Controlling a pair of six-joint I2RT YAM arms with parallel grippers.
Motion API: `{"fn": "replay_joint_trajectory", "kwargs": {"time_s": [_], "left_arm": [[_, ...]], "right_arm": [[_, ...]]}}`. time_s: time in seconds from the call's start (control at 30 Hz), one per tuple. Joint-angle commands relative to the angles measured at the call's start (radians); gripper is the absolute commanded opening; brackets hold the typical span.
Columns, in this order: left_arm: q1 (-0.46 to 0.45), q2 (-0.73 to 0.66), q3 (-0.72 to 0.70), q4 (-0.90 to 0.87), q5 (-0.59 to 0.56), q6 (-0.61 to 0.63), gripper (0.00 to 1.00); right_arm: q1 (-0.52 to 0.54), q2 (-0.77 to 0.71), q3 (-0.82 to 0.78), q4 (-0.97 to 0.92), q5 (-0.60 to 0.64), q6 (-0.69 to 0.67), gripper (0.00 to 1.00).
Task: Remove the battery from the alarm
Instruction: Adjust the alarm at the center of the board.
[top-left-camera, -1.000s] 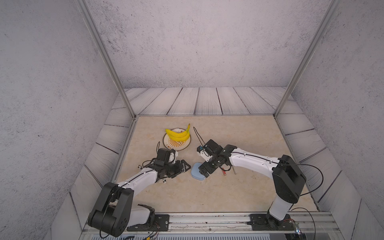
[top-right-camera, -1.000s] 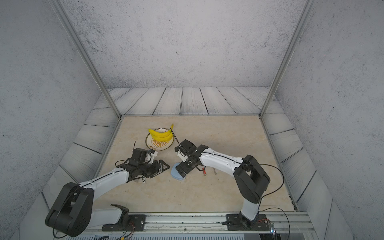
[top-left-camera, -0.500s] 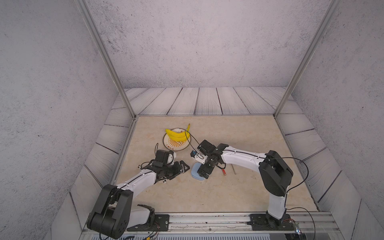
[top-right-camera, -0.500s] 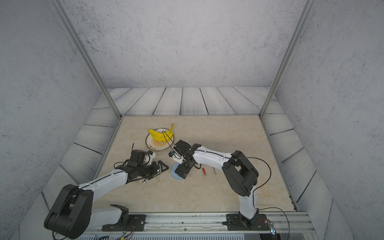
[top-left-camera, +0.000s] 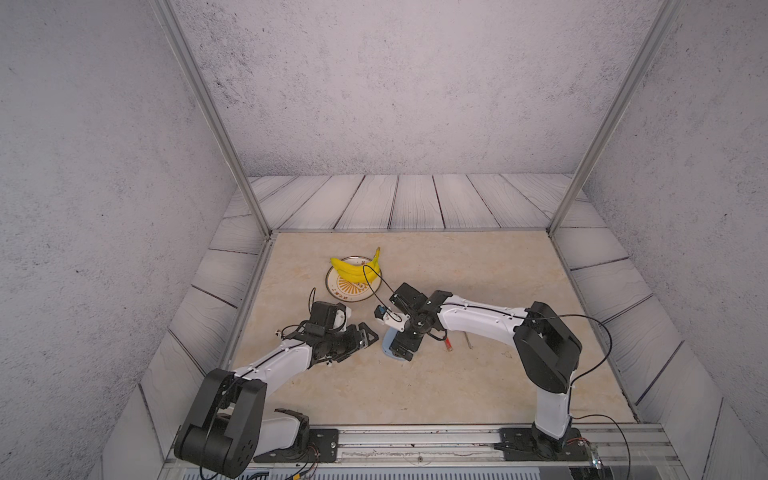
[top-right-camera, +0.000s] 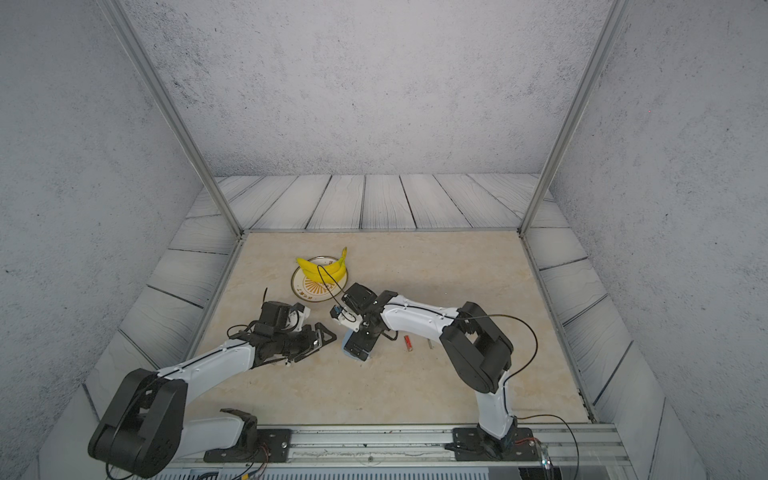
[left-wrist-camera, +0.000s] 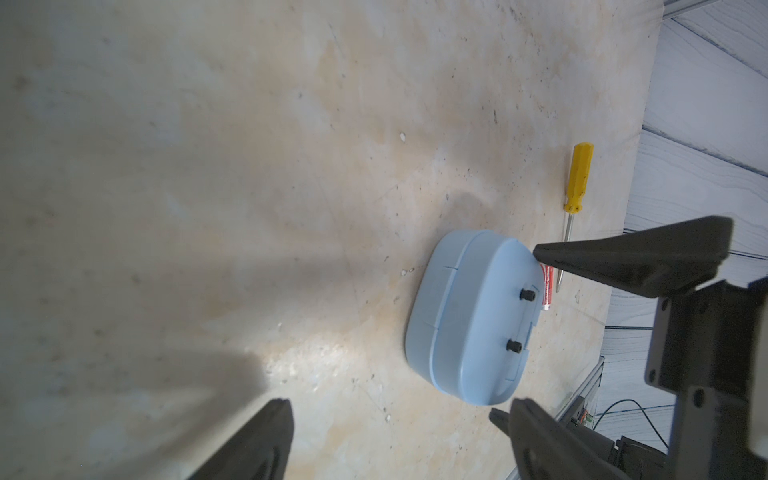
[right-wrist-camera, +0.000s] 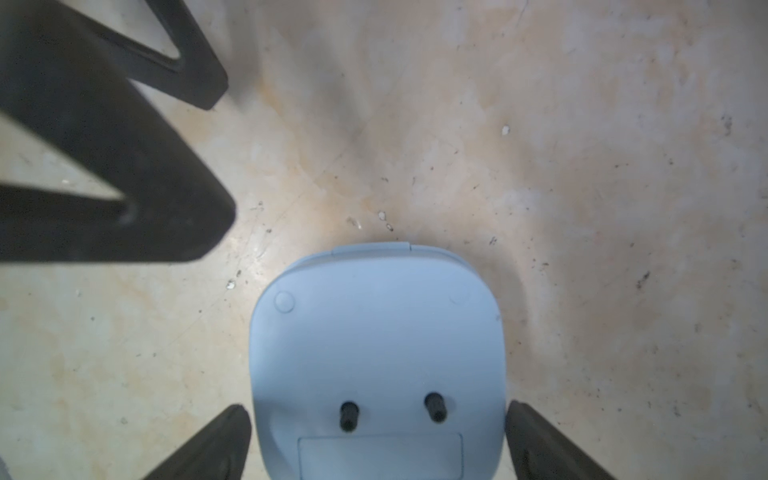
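Since a second ago: swung the right arm elbow-inward and turned the right tool square over the alarm. Now straddles the light-blue case with jaws spread wide, one finger just beside each flank, not visibly clamped. Contact with the plastic impossible to tell. Widened the left tool a little over that same second. Hovers open and empty just beside the alarm, on the side away from the battery.

Left the alarm itself where it was: face down on the table, plain back up, two small black knobs showing. Left the battery unmoved too: already out of the case, lying loose on the table just beside the alarm, with the yellow-handled screwdriver a little beyond it.

Reads as the main job done, judging by that free battery. Looks like repositioning around the clock rather than further extraction. Worth guarding against shoving the alarm sideways into the battery when closing off-centre. Nothing doing at the plate of bananas, well apart from all this.
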Motion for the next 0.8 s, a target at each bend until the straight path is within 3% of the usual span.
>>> {"fn": "replay_joint_trajectory", "kwargs": {"time_s": [0.0,0.17,0.33,0.57,0.77], "left_arm": [[0.011,-0.022,-0.009,-0.01,0.004,0.011,0.88],[0.014,-0.034,-0.015,0.004,0.026,0.009,0.89],[0.014,-0.042,-0.034,0.079,0.098,-0.004,0.89],[0.008,-0.054,-0.067,0.271,0.235,-0.098,0.88],[-0.022,-0.03,-0.047,0.316,0.291,-0.121,0.86]], "right_arm": [[0.014,0.035,-0.012,-0.003,0.01,0.005,1.0],[0.018,0.039,-0.03,0.01,0.026,0.012,0.99],[0.016,-0.03,-0.072,0.053,0.017,0.027,0.86],[0.017,-0.171,-0.14,0.103,0.001,0.054,0.84],[0.016,-0.275,-0.187,0.156,-0.026,0.093,0.84]]}}
